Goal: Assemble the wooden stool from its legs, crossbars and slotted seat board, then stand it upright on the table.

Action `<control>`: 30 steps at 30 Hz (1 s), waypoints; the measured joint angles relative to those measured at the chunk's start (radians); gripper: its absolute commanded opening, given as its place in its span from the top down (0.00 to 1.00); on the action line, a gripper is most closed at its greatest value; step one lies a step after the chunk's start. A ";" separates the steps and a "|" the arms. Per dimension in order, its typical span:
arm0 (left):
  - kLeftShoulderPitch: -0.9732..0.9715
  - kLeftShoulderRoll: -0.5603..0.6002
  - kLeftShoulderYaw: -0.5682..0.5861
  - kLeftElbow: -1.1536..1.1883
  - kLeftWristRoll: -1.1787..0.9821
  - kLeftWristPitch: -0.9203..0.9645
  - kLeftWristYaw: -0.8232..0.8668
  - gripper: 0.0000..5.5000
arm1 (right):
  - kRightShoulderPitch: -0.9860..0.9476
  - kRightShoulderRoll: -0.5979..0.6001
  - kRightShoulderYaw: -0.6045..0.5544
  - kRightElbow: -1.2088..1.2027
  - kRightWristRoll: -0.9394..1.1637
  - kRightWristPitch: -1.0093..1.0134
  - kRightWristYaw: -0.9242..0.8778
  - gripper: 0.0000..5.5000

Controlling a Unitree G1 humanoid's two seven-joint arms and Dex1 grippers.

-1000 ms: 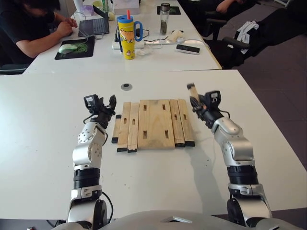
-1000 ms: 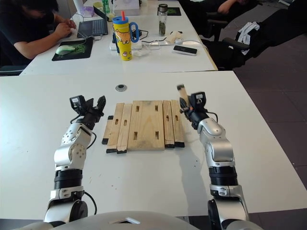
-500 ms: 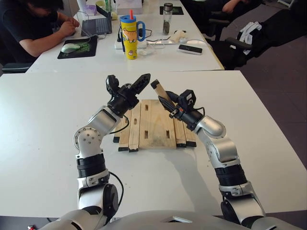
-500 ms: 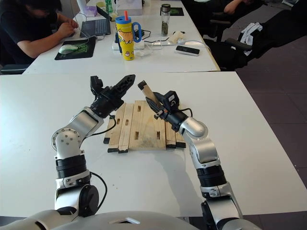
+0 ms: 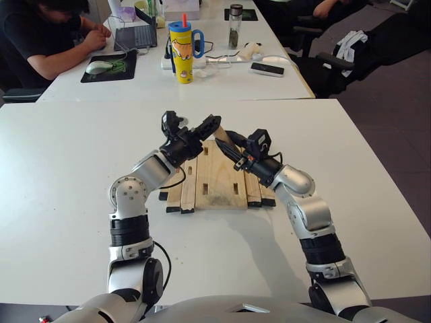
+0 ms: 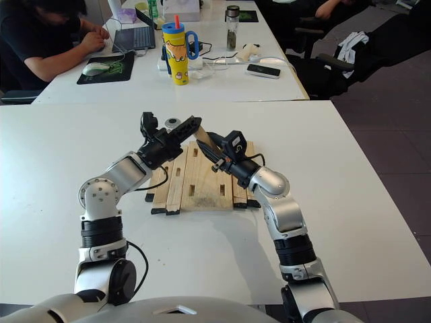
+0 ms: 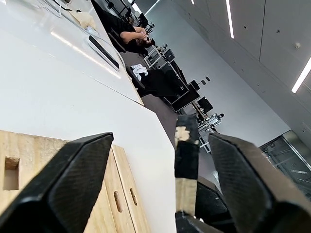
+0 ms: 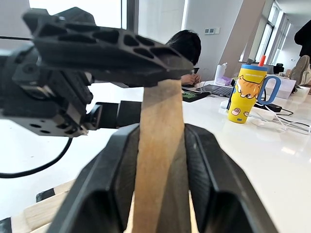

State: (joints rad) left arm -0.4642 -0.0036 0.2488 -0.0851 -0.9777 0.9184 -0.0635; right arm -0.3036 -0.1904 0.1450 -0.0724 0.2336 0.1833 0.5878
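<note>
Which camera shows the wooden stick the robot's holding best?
Right wrist view: the wooden stick is big and central, in the right gripper. Left wrist view shows its black-tipped end; eye views show it small above the boards.

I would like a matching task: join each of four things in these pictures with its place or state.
Things:
1. left hand
2. right hand
3. seat board
4. yellow cup

Places or states:
a. flat on the near table
b. shut on a piece of wood
c. on the far table
d. open, fingers on both sides of the piece's end

Pairs: 1-d, 2-b, 3-a, 4-c
</note>
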 measured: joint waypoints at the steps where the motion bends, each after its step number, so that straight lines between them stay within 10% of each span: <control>1: 0.000 0.000 0.000 0.001 0.000 0.000 0.000 0.48 | 0.000 0.000 0.000 0.000 0.000 0.000 0.000 0.76; 17: 0.000 0.004 -0.002 0.004 -0.014 0.019 -0.032 0.91 | 0.018 0.001 0.000 0.002 0.009 0.007 -0.001 0.76; 30: 0.007 0.014 0.001 0.020 0.029 -0.024 -0.040 0.92 | 0.018 -0.012 0.001 0.038 -0.022 -0.006 0.004 0.62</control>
State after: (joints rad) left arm -0.4572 0.0106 0.2497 -0.0649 -0.9482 0.8940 -0.1039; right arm -0.2857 -0.2019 0.1463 -0.0342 0.2111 0.1773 0.5914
